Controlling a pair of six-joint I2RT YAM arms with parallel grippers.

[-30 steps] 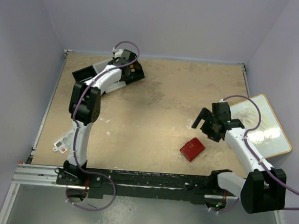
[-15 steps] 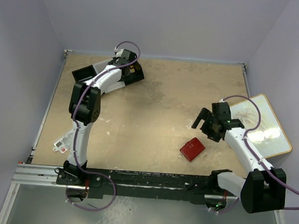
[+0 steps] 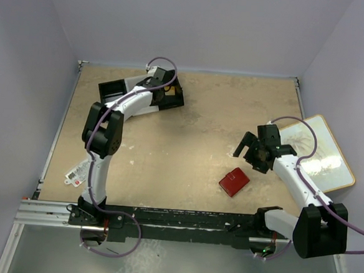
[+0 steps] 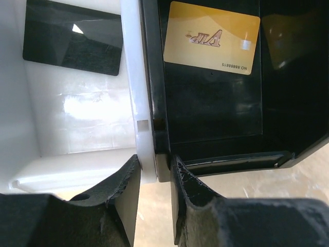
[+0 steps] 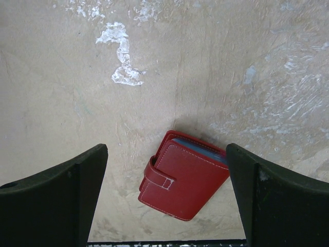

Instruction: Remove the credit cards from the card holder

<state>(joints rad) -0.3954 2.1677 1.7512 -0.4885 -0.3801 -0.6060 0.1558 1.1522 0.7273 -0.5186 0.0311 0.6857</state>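
The red card holder lies folded shut on the table, its strap fastened. Above it hangs my right gripper, open, one finger on each side of the holder in the right wrist view and touching nothing. Far left at the back, my left gripper is shut on the dividing wall of the black-and-white tray, one finger in the white compartment's side and the other on the black side. A gold credit card lies in the black compartment and a black card in the white one.
A white board with a wooden rim lies off the table's right edge. A small printed packet rests at the left edge. The arms' mounting rail runs along the near edge.
My left gripper has closed on the tray's wall and has shifted to the right, the tray turning and sliding with it. The right arm and the card holder have not moved.
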